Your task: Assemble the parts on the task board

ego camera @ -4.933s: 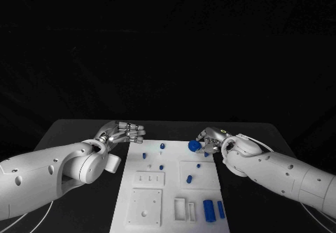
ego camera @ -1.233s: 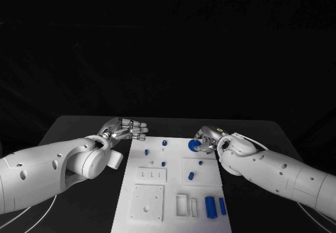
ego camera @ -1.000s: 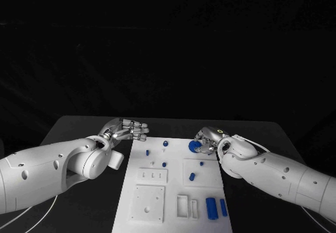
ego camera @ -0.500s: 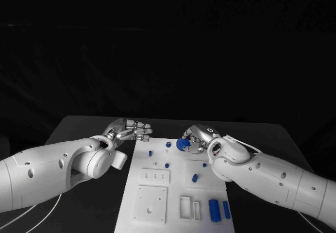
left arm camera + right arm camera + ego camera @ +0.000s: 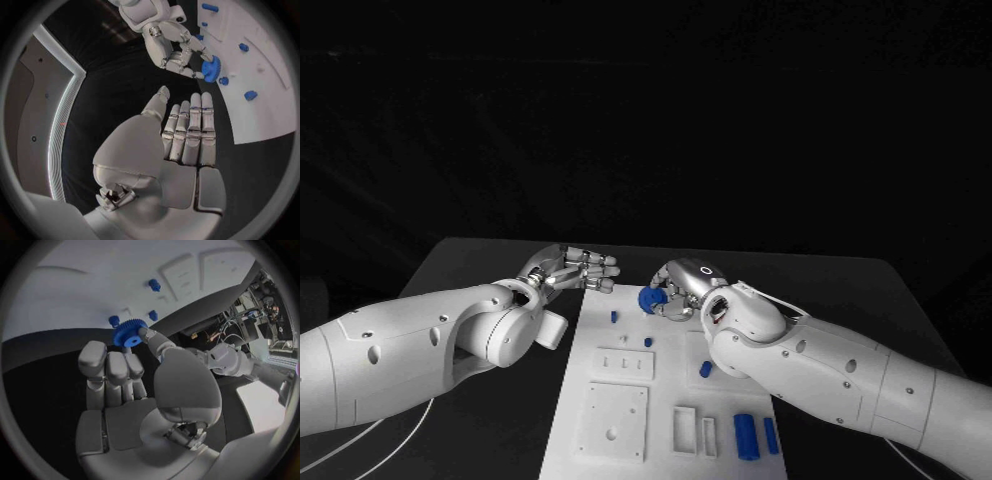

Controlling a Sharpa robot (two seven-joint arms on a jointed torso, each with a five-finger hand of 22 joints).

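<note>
We hold a blue gear [image 5: 651,298] pinched in our right hand [image 5: 684,287] over the far end of the task board [image 5: 610,420], near a blue peg [image 5: 114,320], not yet seated. Our left hand [image 5: 571,270] hovers beside the board, fingers [image 5: 189,131] straight and close together, holding nothing. Two blue cylinders [image 5: 754,436] lie unused at the near end. We cannot tell which pegs are already seated.

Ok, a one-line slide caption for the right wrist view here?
Right hand pinches a blue gear above the white task board, near small blue pegs.
</note>
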